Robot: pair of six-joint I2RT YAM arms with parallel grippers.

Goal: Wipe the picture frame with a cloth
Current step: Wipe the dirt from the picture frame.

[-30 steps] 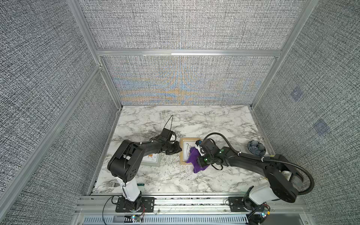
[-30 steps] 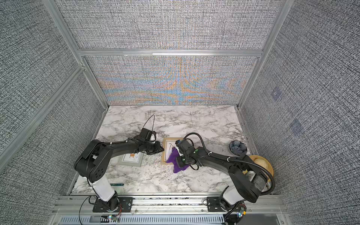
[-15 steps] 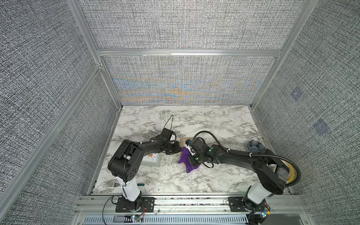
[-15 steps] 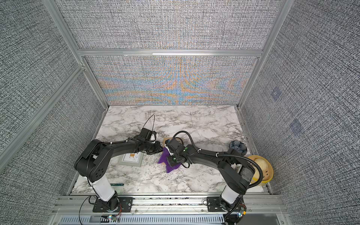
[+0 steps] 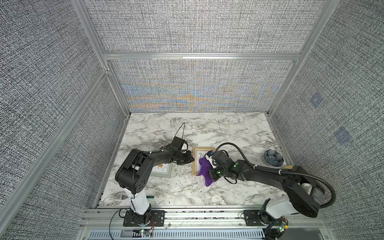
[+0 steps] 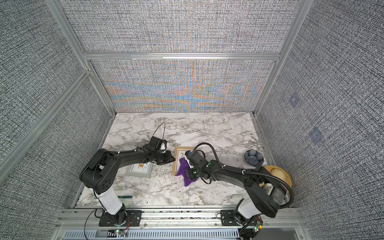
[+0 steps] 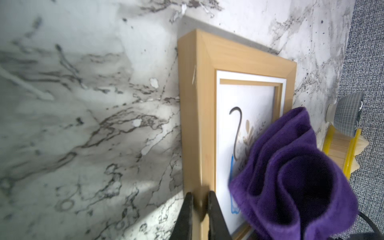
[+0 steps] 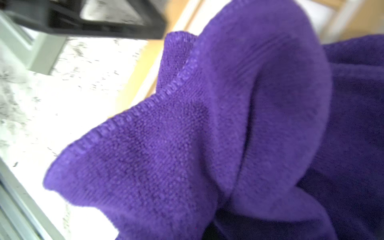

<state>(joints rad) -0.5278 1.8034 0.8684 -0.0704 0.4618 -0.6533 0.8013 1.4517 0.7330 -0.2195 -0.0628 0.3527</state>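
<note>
The picture frame [image 5: 203, 148] [image 6: 184, 148] is light wood and lies flat on the marble table, mid-table in both top views. My left gripper [image 5: 192, 161] [image 7: 200, 196] is shut on the frame's left rail [image 7: 193, 145], one finger on each side of the wood. The purple cloth [image 5: 204, 169] [image 6: 184, 171] [image 7: 291, 176] lies bunched over the frame's right half and hangs past its near edge. My right gripper [image 5: 212, 172] is shut on the cloth. In the right wrist view the cloth [image 8: 187, 135] fills the picture and hides the jaws.
A second, grey-green picture frame [image 5: 164, 169] lies partly under my left arm. A blue patterned bowl [image 5: 273, 158] stands at the right edge, with a wooden bowl [image 6: 276, 172] near it. A fork [image 5: 121, 195] and a teal tool [image 5: 150, 196] lie at the near left.
My right gripper swept the cloth left across the frame, then came back to the right, to about where it began. The left arm kept its hold and did not move.
</note>
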